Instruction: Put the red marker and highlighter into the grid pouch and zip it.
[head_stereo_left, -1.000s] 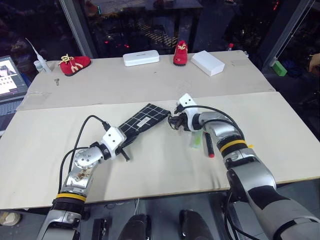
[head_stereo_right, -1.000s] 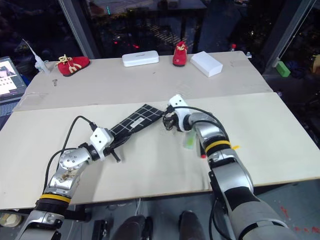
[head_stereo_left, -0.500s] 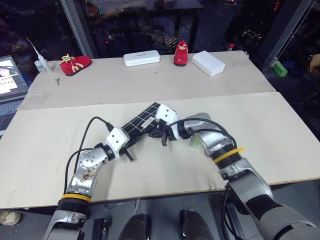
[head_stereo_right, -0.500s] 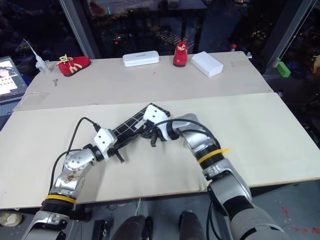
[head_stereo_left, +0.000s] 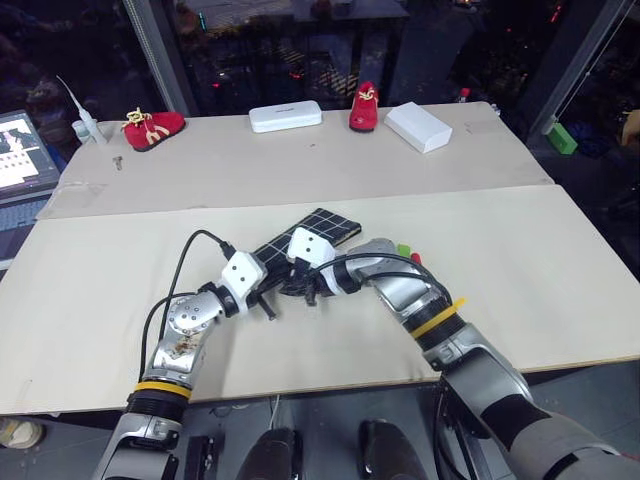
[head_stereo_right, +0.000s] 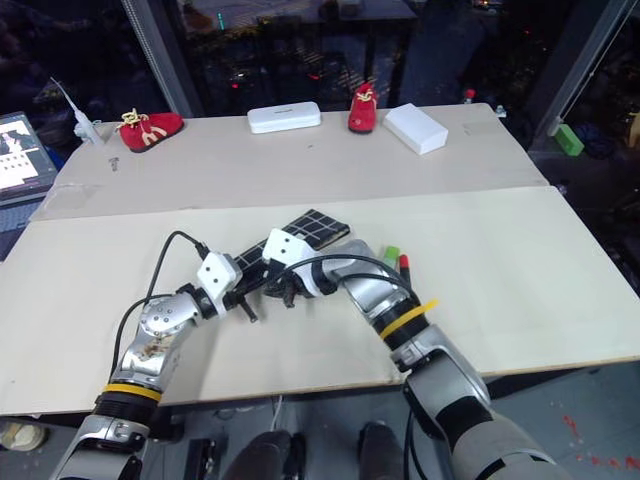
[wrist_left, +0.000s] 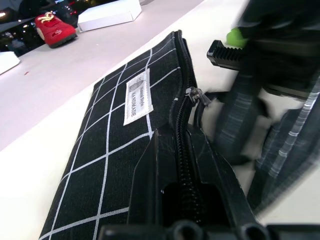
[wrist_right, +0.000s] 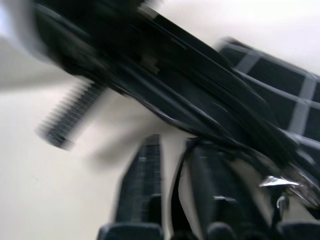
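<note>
The grid pouch (head_stereo_left: 322, 226) lies flat mid-table, black with white lines and a small white label (wrist_left: 136, 96). My left gripper (head_stereo_left: 265, 300) is shut on the pouch's near end at the zipper edge. My right gripper (head_stereo_left: 303, 290) sits right beside it, pointing down at the same end. Its fingers (wrist_right: 141, 190) stand slightly apart with the thin black pull loop (wrist_right: 176, 175) between them. The zipper slider (wrist_left: 192, 93) is partway along the pouch. The light-green highlighter (head_stereo_left: 403, 250) and the red marker (head_stereo_left: 415, 259) lie on the table behind my right forearm, mostly hidden.
Along the far edge are two small red shoes (head_stereo_left: 152, 127) (head_stereo_left: 364, 107) and two white cases (head_stereo_left: 285, 116) (head_stereo_left: 417, 126). A laptop (head_stereo_left: 22, 150) sits at the far left. A green block (head_stereo_left: 558, 135) lies beyond the table's right end.
My right gripper slid along the pouch from its far end to the near end beside the left gripper, and its fingers have parted. The left gripper kept its hold.
</note>
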